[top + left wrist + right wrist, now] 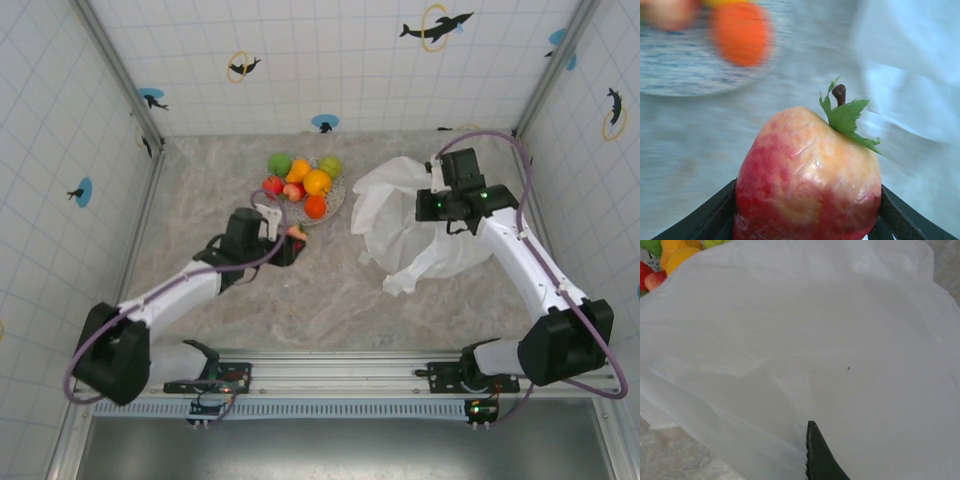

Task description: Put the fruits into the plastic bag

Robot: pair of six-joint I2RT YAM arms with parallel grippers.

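Note:
My left gripper (291, 238) is shut on a red-and-yellow apple-like fruit (807, 170) with a green leaf, its dark fingers (705, 220) pressed against both sides. It hangs just in front of the grey plate (338, 200), which holds several fruits: green (280, 163), yellow-orange (317, 182), red (272, 185) and orange (315, 206). The white plastic bag (400, 225) lies crumpled to the right of the plate. My right gripper (810, 427) is shut on the plastic bag's film (830, 340), and folds run out from its dark finger (817, 457).
The blurred plate (670, 75) and an orange fruit (740, 32) lie beyond the held apple, with the bag (910, 65) to their right. Tiled walls enclose the marble tabletop (330, 300) on three sides. The arm bases sit at the near rail.

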